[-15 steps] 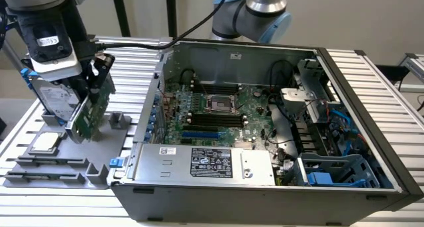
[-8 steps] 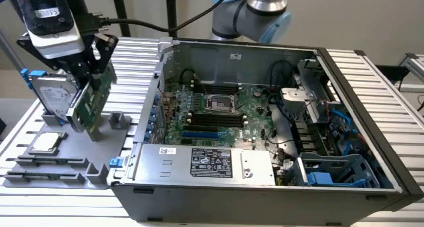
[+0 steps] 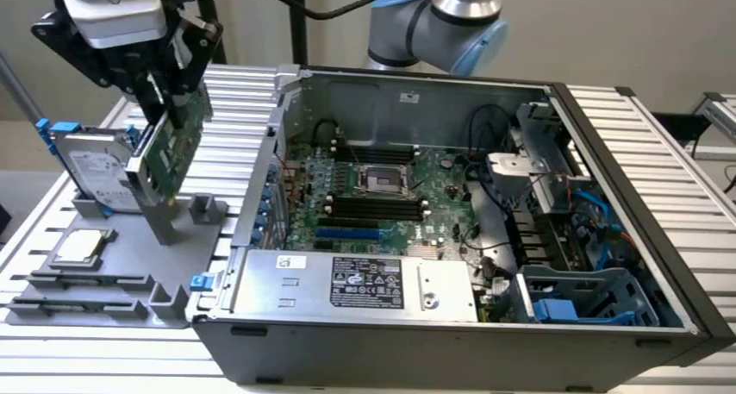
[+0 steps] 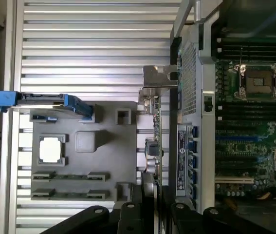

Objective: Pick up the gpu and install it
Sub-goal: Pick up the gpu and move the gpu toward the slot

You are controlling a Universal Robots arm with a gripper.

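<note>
claw [image 3: 162, 99] clamped on gpu [image 3: 172, 153] | gpu hangs beneath claw | above gray tray [image 3: 124, 240]

The gripper [image 4: 155, 204] clasps the gpu [image 4: 153, 141] edge-on, with its silver bracket [image 4: 158, 80] at the far end, just beside the computer case [image 4: 196, 122]. A grey tray [image 4: 103, 165] on the slatted tabletop [image 4: 89, 39] carries a processor [image 4: 50, 148], memory sticks [image 4: 69, 176] and a blue-framed hard drive [image 4: 45, 100].

No wording legible
Printed stickers on the power supply [image 3: 443, 290] and the hard drive [image 3: 98, 165] are too small to read.
</note>
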